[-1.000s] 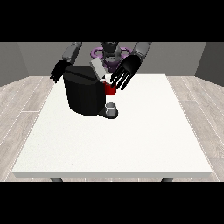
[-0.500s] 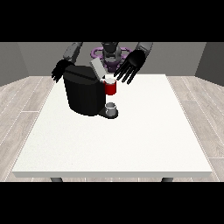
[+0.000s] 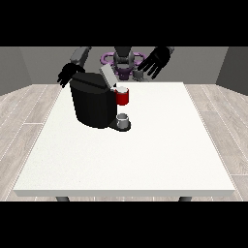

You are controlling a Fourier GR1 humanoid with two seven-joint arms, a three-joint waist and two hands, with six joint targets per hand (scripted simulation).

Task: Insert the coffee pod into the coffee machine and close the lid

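Black and boxy, the coffee machine [image 3: 92, 104] stands near the white table's [image 3: 145, 155] far left corner with its grey lid [image 3: 107, 76] tilted up, a red thing at the machine [image 3: 122, 97] above a grey cup [image 3: 123, 118], while the hand at the view's right [image 3: 155, 62] hovers spread past the far edge and the hand at the view's left [image 3: 68, 75] hangs with fingers apart behind the machine.

One white table [image 3: 145, 160], one black coffee machine [image 3: 92, 104] with one lid [image 3: 107, 77] tilted up, one red thing at the machine [image 3: 123, 97], one small grey cup [image 3: 123, 119] below it, and two black hands [image 3: 156, 61] [image 3: 68, 74], fingers spread, beyond the machine
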